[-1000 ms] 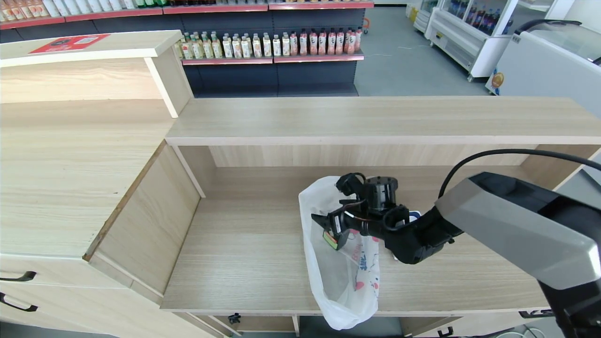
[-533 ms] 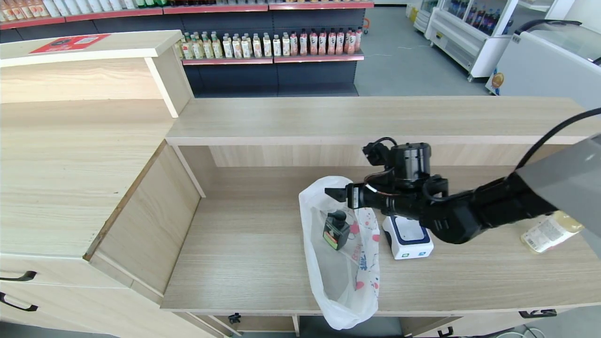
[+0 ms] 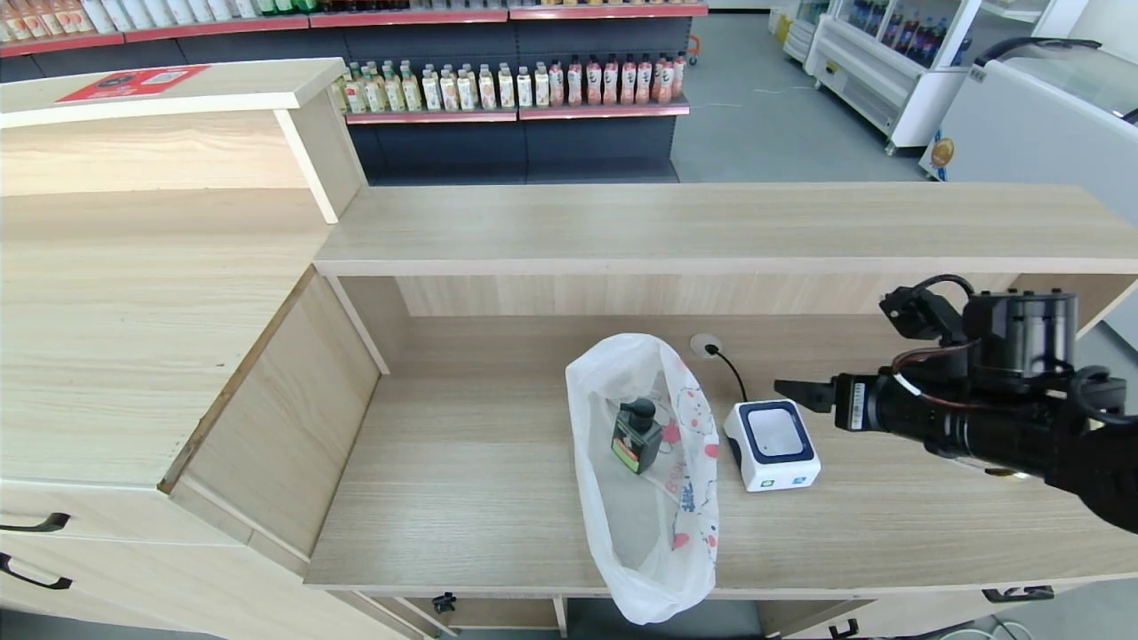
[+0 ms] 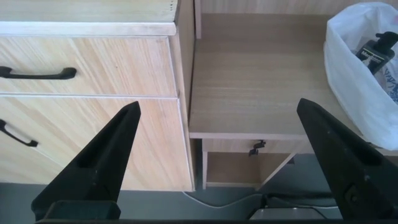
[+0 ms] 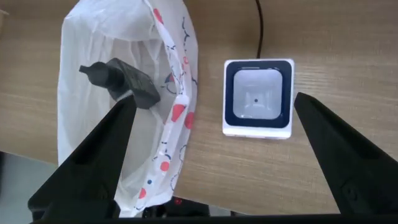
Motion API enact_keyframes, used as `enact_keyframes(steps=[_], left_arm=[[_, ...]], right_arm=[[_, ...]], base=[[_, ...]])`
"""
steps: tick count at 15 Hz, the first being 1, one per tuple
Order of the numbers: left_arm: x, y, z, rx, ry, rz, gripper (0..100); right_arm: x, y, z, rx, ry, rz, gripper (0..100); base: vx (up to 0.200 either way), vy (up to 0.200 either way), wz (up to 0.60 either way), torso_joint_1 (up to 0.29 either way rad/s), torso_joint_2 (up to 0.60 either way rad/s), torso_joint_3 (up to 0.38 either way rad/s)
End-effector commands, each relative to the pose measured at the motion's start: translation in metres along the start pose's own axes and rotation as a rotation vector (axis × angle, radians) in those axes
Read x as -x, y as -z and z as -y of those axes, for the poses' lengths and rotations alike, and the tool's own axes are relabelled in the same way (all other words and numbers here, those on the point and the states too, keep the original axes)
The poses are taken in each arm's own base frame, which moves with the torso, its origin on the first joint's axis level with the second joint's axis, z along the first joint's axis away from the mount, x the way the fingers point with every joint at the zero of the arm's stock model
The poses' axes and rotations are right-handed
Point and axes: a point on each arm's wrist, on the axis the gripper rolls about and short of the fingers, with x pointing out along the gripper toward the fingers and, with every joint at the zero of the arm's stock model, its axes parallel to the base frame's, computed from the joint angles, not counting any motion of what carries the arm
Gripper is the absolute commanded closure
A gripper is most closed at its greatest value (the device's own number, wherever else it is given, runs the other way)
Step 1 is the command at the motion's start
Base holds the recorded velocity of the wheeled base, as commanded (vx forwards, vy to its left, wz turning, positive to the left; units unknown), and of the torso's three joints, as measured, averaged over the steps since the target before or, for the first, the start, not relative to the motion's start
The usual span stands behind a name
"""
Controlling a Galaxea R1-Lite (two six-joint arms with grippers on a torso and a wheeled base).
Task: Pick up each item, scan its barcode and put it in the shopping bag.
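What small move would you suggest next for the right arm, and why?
Probably swing the right gripper onward to fetch another item: it is open and empty near the scanner, and the pump bottle lies in the shopping bag.

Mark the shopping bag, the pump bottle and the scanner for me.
shopping bag (image 3: 594, 480), head view, on its white left wall
pump bottle (image 3: 637, 440), head view, on the dark body below the pump
scanner (image 3: 772, 433), head view, on the top window
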Motion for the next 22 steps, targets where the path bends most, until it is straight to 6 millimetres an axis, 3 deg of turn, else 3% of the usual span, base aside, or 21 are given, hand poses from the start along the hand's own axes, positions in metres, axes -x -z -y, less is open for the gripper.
enact_keyframes(steps=[1, 7, 16, 19, 22], left_arm=[[0.0, 0.0, 0.0, -0.001, 0.0, 0.001, 0], [0.0, 0.0, 0.0, 0.003, 0.0, 0.001, 0], [0.0, 0.0, 0.0, 0.0, 0.0, 0.001, 0], [0.0, 0.0, 0.0, 0.0, 0.0, 0.001, 0], [0.0, 0.0, 0.0, -0.006, 0.0, 0.001, 0]], right_arm=[[0.022, -0.003, 0.002, -0.003, -0.002, 0.036, 0], [0.035, 0.006, 0.002, -0.005, -0.011, 0.022, 0], [0.044, 0.025, 0.013, 0.075, 0.039, -0.032, 0], [0.046, 0.024, 0.013, 0.076, 0.042, -0.025, 0], [0.049, 0.025, 0.013, 0.076, 0.043, -0.024, 0]], base=[[0.0, -0.2, 0.0, -0.012, -0.01, 0.002], [0.0, 0.0, 0.0, 0.0, 0.0, 0.0], [-0.2, 0.0, 0.0, 0.001, 0.0, 0.003], [0.0, 0.0, 0.0, 0.0, 0.0, 0.0], [0.0, -0.2, 0.0, -0.004, 0.0, 0.004]])
